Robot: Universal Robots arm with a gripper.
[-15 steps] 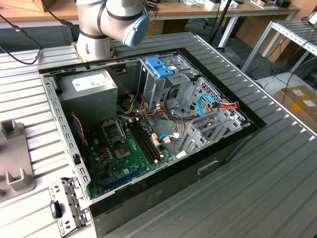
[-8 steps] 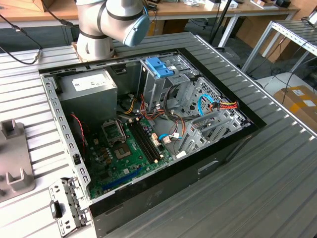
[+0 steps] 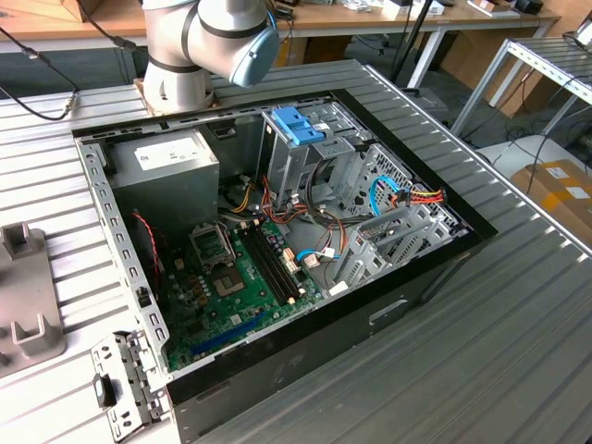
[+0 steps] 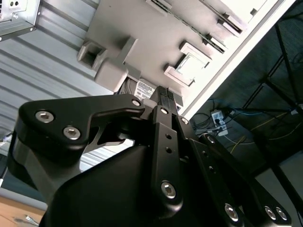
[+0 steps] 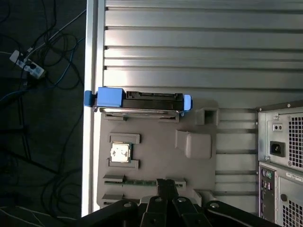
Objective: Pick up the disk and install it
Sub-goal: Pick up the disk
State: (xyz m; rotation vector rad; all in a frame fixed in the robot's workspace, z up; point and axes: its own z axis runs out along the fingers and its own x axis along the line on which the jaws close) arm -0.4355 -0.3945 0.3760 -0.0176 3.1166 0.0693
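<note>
First wrist view, disk [image 5: 142,100] lengthwise along grey tray [image 5: 156,156] rim, blue tab [image 5: 108,98] at table edge [image 5: 90,52], gripper [image 5: 165,182] closed

The disk [image 5: 142,100], dark in a blue carrier, stands edgewise on a grey tray [image 5: 156,161].

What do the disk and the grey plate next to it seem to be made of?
The disk: likely plastic blue frame, even matte colour; dark body with a bright, seemingly metal edge. The grey plate: probably matte plastic, uniform, with moulded pockets.
</note>
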